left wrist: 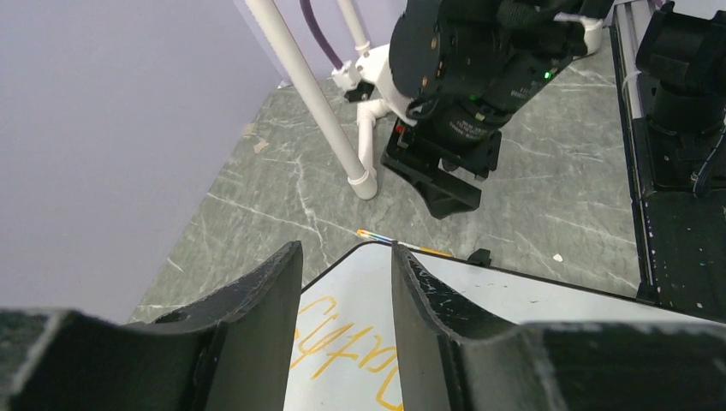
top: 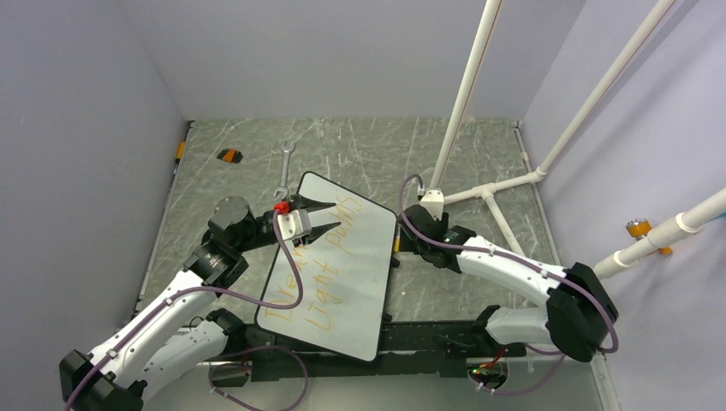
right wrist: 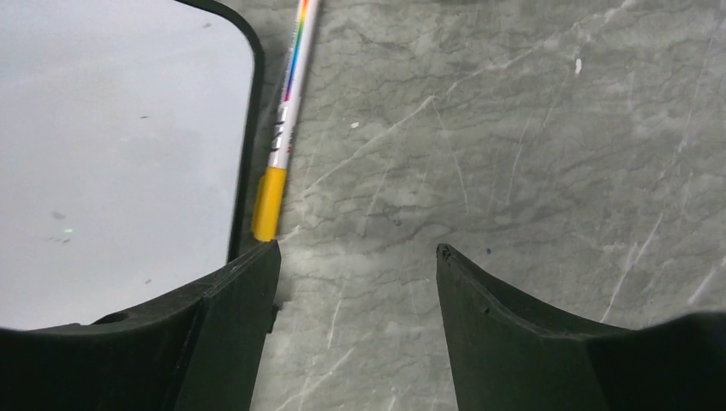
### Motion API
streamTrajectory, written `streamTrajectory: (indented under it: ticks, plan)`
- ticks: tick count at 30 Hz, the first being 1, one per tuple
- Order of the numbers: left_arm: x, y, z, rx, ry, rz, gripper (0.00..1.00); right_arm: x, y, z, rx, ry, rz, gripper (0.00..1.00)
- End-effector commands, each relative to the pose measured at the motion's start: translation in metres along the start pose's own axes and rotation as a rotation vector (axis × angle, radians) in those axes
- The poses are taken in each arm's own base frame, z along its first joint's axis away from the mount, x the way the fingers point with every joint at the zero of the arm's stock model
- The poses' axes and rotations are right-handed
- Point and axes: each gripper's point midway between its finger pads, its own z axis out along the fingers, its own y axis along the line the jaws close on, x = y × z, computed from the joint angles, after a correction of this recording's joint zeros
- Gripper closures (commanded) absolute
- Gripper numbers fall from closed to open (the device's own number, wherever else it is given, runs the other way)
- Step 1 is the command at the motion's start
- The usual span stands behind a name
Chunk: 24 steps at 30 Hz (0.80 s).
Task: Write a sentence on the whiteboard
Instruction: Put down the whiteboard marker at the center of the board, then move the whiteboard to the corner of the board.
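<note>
Right gripper (right wrist: pixel 358 257): jaws spread wide, nothing held between them; poised low over the table (right wrist: pixel 531 145), just off the right edge of the whiteboard (right wrist: pixel 111 154).
Marker (right wrist: pixel 282 128): laid on the table along that same edge, yellow end nearest the left finger.
Left gripper (left wrist: pixel 347 257): jaws parted, nothing gripped; held over the whiteboard's far left corner.
Whiteboard: laid flat and skewed at mid-table, reaching the near edge.
Sentence (top: pixel 317 274): two orange-yellow lines written down the board.
Wrench (top: pixel 285 167): laid on the table beyond the board's far corner.
</note>
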Motion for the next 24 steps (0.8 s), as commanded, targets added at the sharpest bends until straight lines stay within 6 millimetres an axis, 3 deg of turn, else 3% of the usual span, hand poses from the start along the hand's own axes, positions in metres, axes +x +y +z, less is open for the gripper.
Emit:
streamTrajectory:
  ticks: [1,9,13,16,24]
  plan:
    - [-0.022,0.011,-0.003,-0.028,-0.034,0.052,0.54,-0.01,0.007,-0.02,-0.094,-0.011,0.014,0.31]
    - [-0.018,0.021,-0.005,-0.086,-0.003,0.051,0.51,0.032,0.025,-0.034,-0.281,0.104,0.074,0.39]
    - [-0.009,0.045,-0.013,-0.223,0.07,0.022,0.47,0.051,0.034,-0.036,-0.34,0.161,0.094,0.46]
    - [0.004,0.077,-0.031,-0.442,0.177,-0.082,0.39,0.067,0.041,-0.032,-0.368,0.203,0.106,0.49]
    - [0.017,0.117,-0.059,-0.672,0.309,-0.227,0.38,0.088,0.07,-0.034,-0.437,0.259,0.098,0.55]
